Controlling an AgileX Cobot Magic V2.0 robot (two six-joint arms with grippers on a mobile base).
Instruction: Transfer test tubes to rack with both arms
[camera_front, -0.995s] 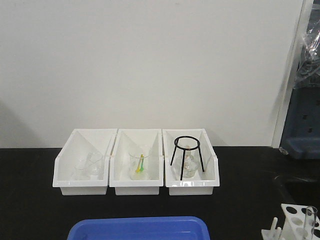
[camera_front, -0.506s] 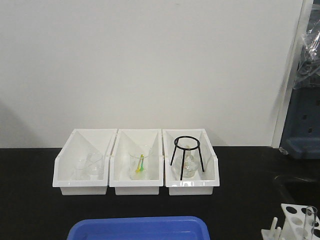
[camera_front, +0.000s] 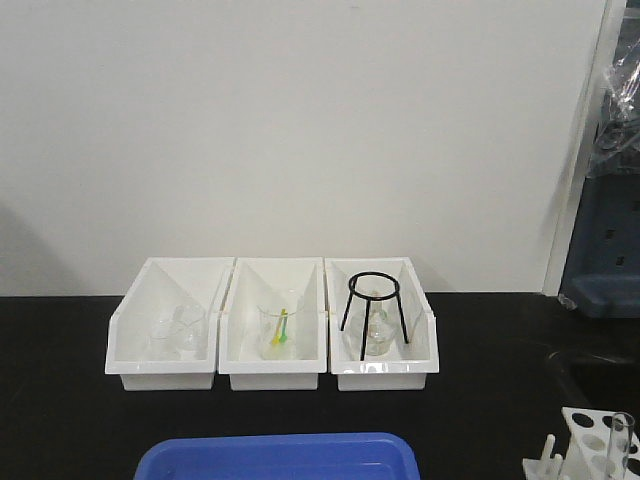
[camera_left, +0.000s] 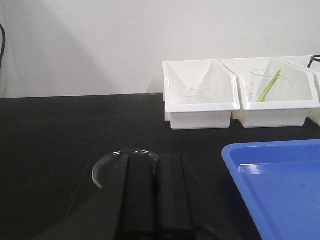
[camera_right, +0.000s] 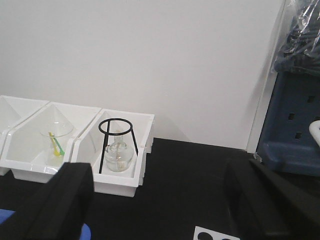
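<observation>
The white rack (camera_front: 590, 442) stands at the bottom right corner of the front view, with pegs on its left side. One clear test tube (camera_front: 622, 440) stands upright in it. A corner of the rack (camera_right: 216, 234) shows at the bottom edge of the right wrist view, between my right gripper's fingers. My right gripper (camera_right: 162, 205) is open wide and empty above the black table. My left gripper (camera_left: 156, 192) is shut with nothing seen between its fingers, low over the table left of the blue tray (camera_left: 280, 185). Neither arm shows in the front view.
Three white open-fronted bins (camera_front: 272, 372) stand in a row at the back, holding flasks, a beaker with a yellow-green stick, and a black tripod (camera_front: 373, 305). A clear round glass dish (camera_left: 107, 161) lies just beyond my left fingers. A blue crate (camera_right: 295, 130) stands at the right.
</observation>
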